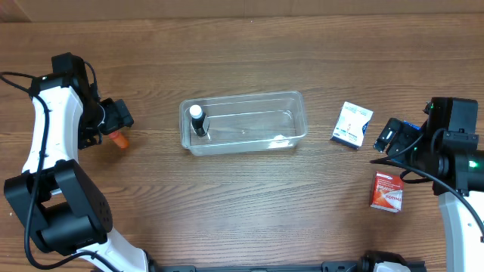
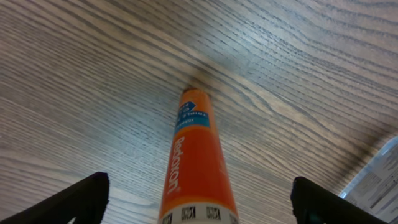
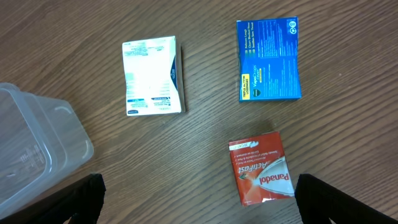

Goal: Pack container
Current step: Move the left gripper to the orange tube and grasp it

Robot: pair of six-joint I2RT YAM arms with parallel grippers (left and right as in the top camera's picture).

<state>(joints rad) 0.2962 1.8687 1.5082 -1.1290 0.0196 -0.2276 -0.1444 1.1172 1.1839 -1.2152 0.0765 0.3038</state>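
orange tube (image 2: pixel 196 162) lettered "redoxon" between parted, released left gripper (image 2: pixel 199 202) fingers. red "panadol actifast" box (image 3: pixel 261 168) near right gripper (image 3: pixel 202 199), likewise released. clear rimmed container (image 1: pixel 249 128) at table (image 1: pixel 242 211) centre, white-capped bottle (image 1: pixel 197 119) at its 9 o'clock end.

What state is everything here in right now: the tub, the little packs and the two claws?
Container: lidless, one bottle inside.
Bottle: capped, in the container.
Orange tube: standing upright, ungripped.
White box: lying flat.
Blue box: lying flat.
Red box: lying flat.
Left gripper: open, astride the tube.
Right gripper: open, empty.
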